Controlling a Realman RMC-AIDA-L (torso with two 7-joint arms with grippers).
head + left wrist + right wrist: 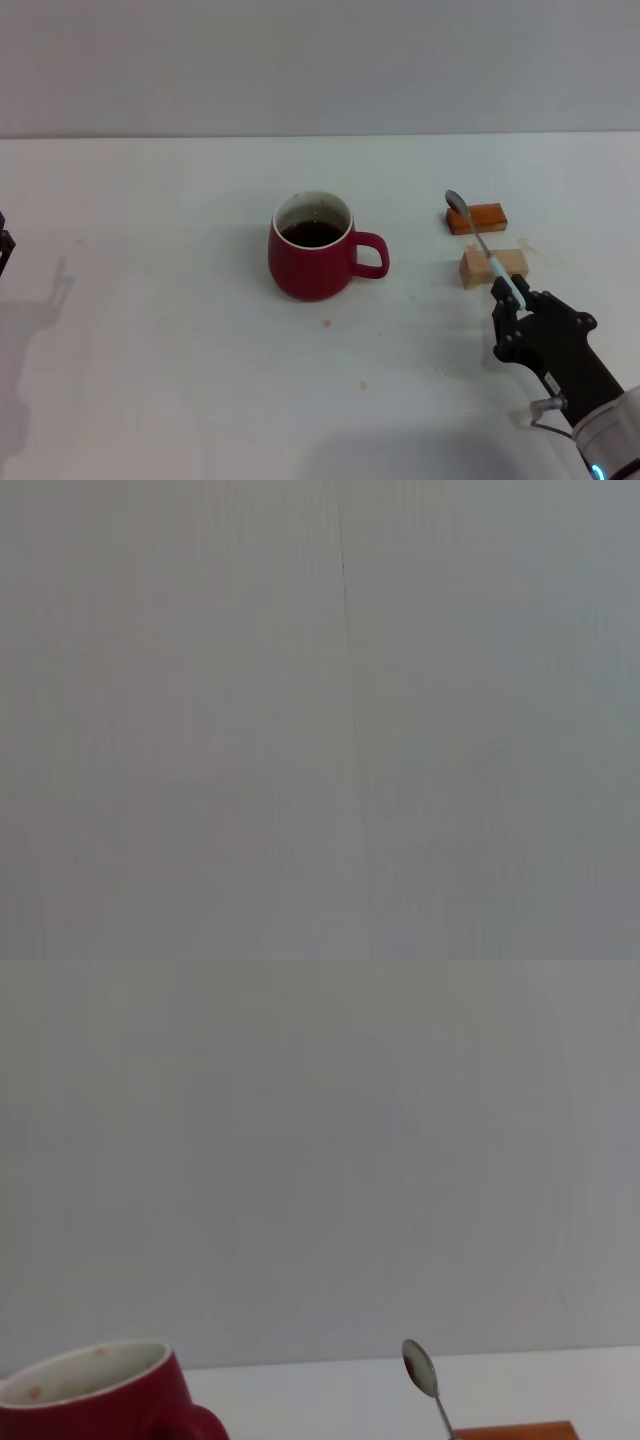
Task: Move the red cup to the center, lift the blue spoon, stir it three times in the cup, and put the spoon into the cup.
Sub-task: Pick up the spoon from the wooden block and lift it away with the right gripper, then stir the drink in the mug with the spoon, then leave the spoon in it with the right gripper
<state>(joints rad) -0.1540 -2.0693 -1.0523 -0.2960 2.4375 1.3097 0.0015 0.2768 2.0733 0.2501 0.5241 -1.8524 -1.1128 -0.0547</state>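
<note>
The red cup stands near the middle of the white table, holding dark liquid, its handle toward my right arm. The blue spoon slants over two small blocks, grey bowl at the far end. My right gripper is shut on the pale blue handle end. In the right wrist view the spoon bowl pokes up beside the cup's rim. Only a dark part of my left gripper shows at the table's left edge.
An orange-brown block and a tan wooden block lie right of the cup, under the spoon. The orange block's top shows in the right wrist view. The left wrist view shows only a plain grey surface.
</note>
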